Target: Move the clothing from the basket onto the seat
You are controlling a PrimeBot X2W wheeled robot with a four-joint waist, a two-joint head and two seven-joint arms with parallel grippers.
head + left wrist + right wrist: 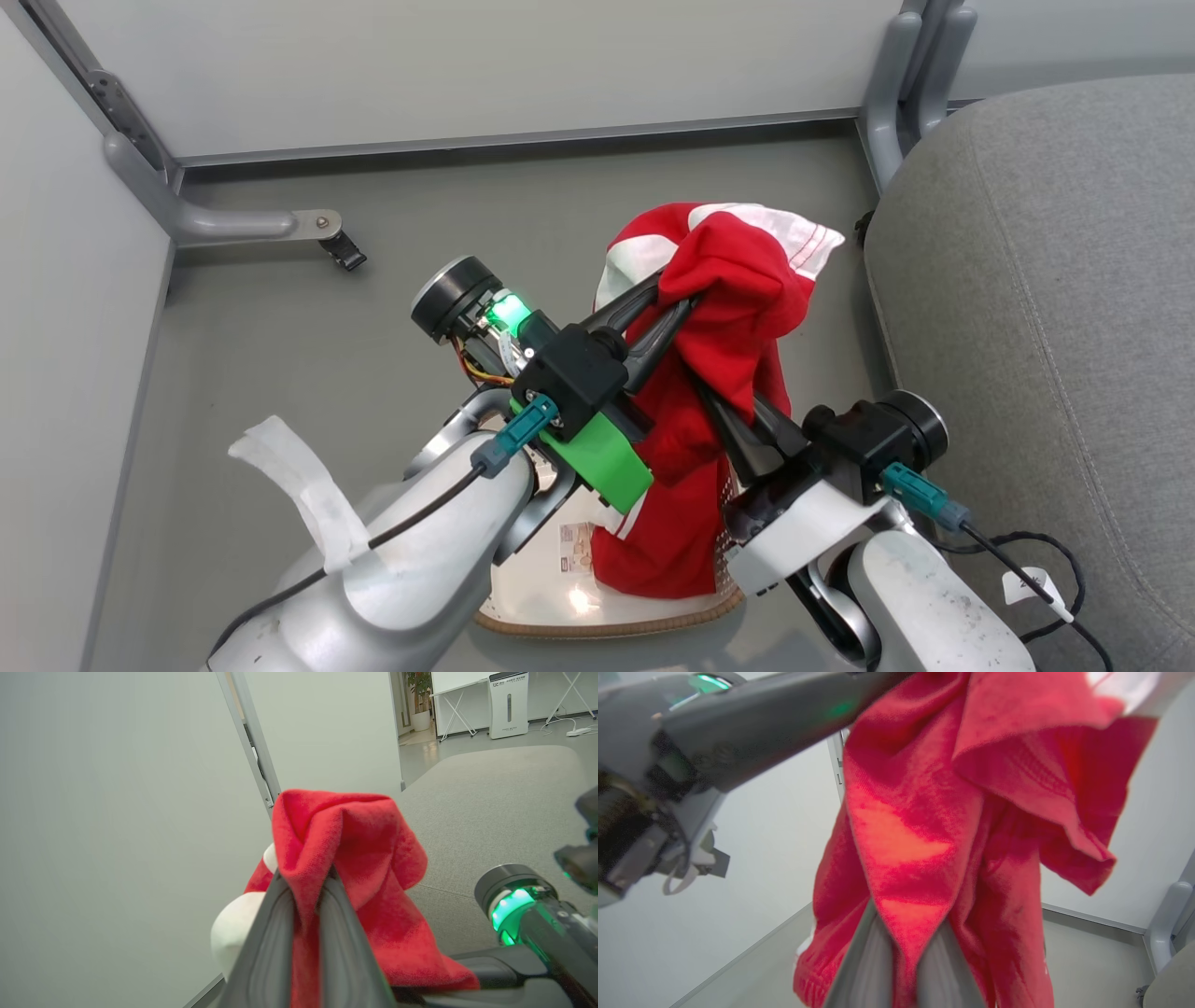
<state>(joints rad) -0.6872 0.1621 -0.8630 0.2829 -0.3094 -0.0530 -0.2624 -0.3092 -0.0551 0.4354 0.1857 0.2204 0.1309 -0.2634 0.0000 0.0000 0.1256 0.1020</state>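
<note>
Hanging bunched, the bright red soft garment with white trim (pixel 738 280) is pinched by the left gripper (pixel 674 291) at its top fold and by the right gripper (pixel 709 392) lower down (cloth caught between both closed jaws). Beneath sits the cream-white perforated plastic basket (pixel 597 623); the grey fabric-upholstered seat (pixel 1046 280) lies to the right.

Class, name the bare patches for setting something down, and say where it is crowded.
Free: the grey fabric seat cushion, bare along its left edge; the grey floor between the white wall panels and the basket. Crowded: above the cream perforated basket, where left gripper and right gripper clamp the red white-trimmed garment.
</note>
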